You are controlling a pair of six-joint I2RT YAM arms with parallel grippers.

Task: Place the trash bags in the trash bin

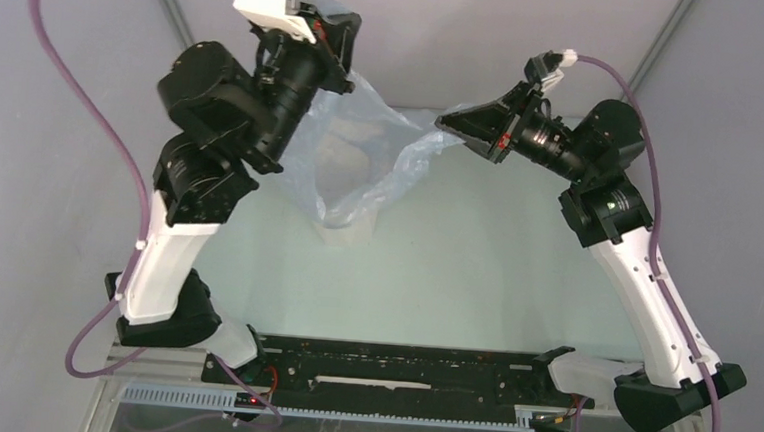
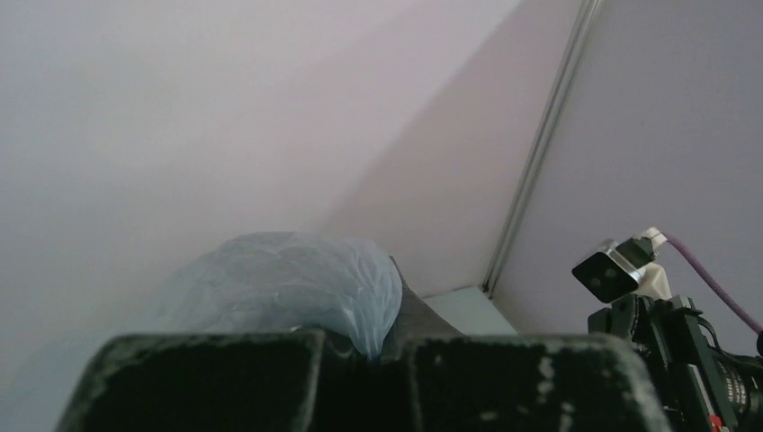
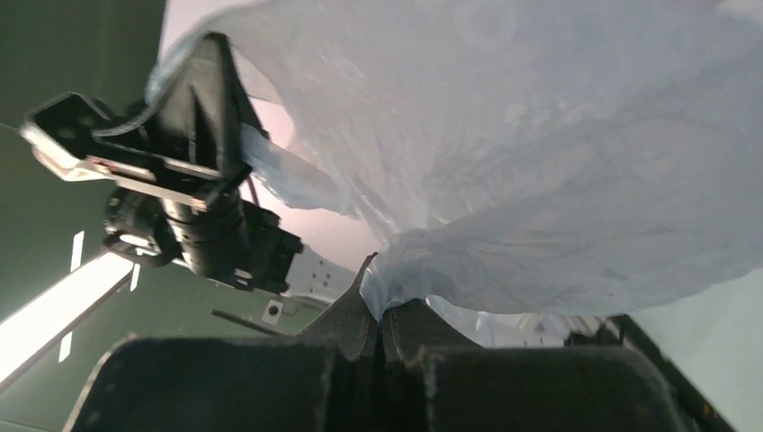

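Two edges of the bag [image 1: 361,160] are clenched by left fingers [image 2: 414,315] and right fingers [image 3: 355,315] above the bin [image 1: 343,236]; insertion seems unfinished.

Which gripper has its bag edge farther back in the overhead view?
The left gripper: it pinches the trash bag up against the back wall there, while the right gripper holds its corner farther forward, over the table.

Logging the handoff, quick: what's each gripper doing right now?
Left gripper: shut on the trash bag.
Right gripper: shut on the same trash bag.
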